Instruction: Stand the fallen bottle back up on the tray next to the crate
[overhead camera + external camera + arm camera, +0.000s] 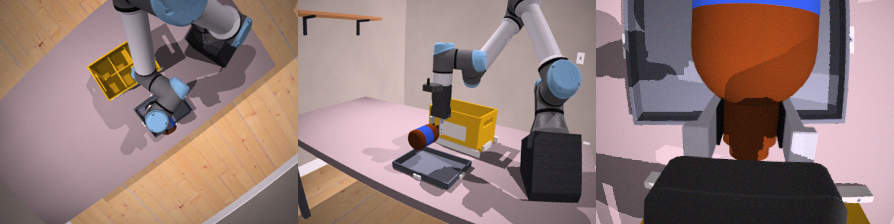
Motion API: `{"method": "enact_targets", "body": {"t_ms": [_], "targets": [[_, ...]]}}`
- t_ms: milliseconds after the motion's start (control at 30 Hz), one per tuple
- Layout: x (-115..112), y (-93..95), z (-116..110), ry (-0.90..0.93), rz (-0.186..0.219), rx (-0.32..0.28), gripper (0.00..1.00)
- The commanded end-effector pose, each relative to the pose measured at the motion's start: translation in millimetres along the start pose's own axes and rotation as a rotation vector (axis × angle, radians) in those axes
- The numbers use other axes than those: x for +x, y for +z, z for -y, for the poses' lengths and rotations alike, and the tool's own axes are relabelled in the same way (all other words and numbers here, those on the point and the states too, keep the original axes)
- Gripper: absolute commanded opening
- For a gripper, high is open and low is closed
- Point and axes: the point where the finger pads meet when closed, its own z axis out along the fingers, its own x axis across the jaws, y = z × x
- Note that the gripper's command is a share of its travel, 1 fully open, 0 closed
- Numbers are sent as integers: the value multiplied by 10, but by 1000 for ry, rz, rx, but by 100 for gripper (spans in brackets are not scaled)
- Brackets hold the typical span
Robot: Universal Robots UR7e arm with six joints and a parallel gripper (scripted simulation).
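Observation:
A brown bottle with a blue band point(423, 136) point(756, 50) point(170, 129) hangs in the air, lying almost level with its base pointing out toward the table's front edge. My gripper point(438, 125) point(751, 110) is shut on its neck and holds it a little above the dark grey tray point(427, 177) point(185, 109) point(631, 43). In the top-down view the wrist hides the gripper and most of the bottle. The tray is empty beneath the bottle.
The yellow crate point(474, 127) point(103, 69) with its dividers stands right behind the tray. The arm's black pedestal point(550, 165) point(210, 45) is at the right. The table's front edge point(363, 181) runs close to the tray. A wall shelf point(337, 14) is far off.

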Motion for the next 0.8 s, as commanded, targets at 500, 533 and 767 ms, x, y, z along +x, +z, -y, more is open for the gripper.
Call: {"method": "enact_targets", "body": {"t_ms": [500, 533, 767], "targets": [[3, -311, 1, 0, 0, 0, 0], [3, -311, 1, 0, 0, 0, 0], [3, -396, 1, 0, 0, 0, 0]]}}
